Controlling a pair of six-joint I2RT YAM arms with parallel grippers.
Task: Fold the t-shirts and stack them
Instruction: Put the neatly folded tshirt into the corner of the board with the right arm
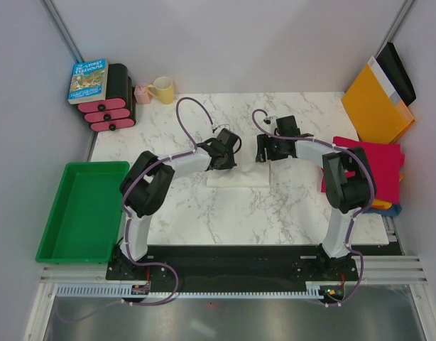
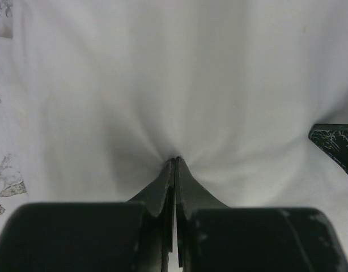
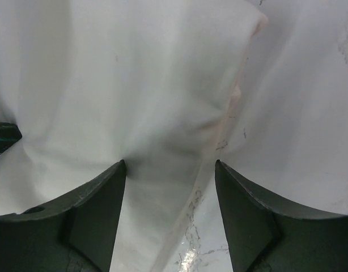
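The white t-shirt lies folded into a small rectangle at the table's middle. My left gripper is on it, well in from its left edge. In the left wrist view the gripper is shut, and the white cloth puckers at its tips. My right gripper is at the shirt's far right edge. In the right wrist view it is open, straddling the shirt's edge, with one finger over cloth and one over bare marble. A crimson red folded shirt tops a stack at the right, with orange and dark blue edges showing beneath.
A green tray sits off the table's left edge. A book, pink-and-black items and a yellow mug stand at the back left. An orange-yellow envelope leans at the back right. Each arm's cable loops above the shirt.
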